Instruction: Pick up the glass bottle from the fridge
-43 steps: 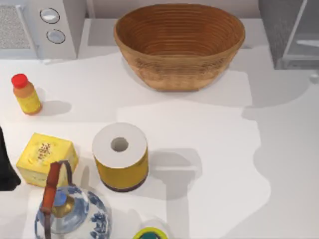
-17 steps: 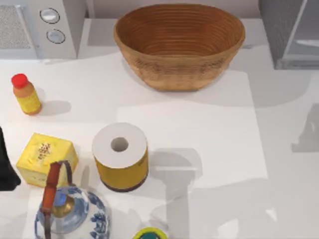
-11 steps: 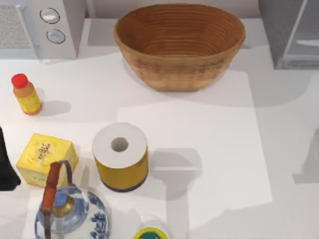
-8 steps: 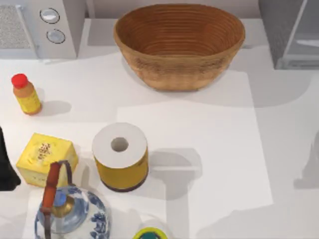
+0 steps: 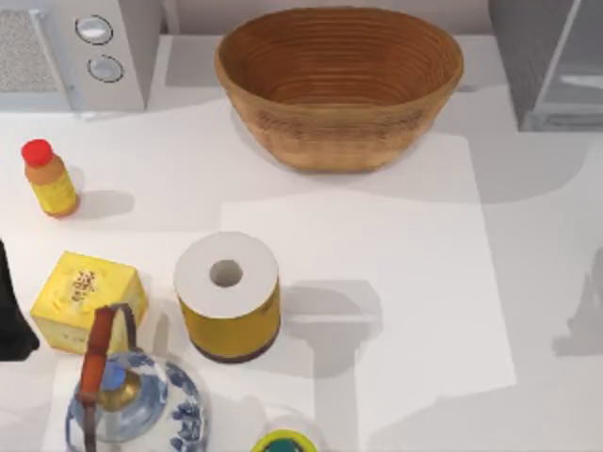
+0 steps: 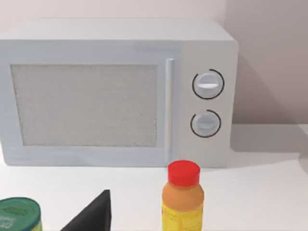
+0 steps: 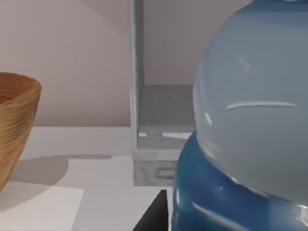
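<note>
Small, clear, blue-tinted glass bottle (image 7: 250,120) looming close before the right wrist camera, out in front of the dark grey box-shaped fridge (image 7: 159,144) with its paler translucent door panel. Right claw (image 7: 155,211) just beside the bottle's lower part as a dark sliver; cannot tell how far open, nor whether gripping. Brown woven basket (image 5: 339,85) at the white worktop's (image 5: 396,282) far edge, left of the fridge. Left claw (image 6: 91,216) parked at the worktop's left side near the yellow-orange, red-capped bottle (image 6: 183,197); opening likewise impossible to tell.
</note>
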Robot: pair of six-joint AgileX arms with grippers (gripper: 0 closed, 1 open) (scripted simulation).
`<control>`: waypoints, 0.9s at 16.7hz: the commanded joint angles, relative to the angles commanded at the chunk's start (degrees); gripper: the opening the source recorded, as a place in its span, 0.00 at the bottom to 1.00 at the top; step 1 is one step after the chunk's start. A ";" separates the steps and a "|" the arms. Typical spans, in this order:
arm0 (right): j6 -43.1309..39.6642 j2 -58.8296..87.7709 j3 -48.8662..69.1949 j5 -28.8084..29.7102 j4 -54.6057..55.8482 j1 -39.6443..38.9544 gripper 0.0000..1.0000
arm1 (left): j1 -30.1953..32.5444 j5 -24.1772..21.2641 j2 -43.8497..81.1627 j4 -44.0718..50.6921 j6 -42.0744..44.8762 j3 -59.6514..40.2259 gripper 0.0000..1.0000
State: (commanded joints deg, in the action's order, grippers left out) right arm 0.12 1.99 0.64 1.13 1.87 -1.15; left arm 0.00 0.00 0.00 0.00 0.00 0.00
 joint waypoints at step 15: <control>1.39 70.73 12.48 38.06 54.35 -37.37 0.00 | 0.00 0.00 0.00 0.00 0.00 0.00 1.00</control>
State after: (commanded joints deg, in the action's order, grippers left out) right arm 1.51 72.72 13.12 39.18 56.23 -38.52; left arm 0.00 0.00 0.00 0.00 0.00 0.00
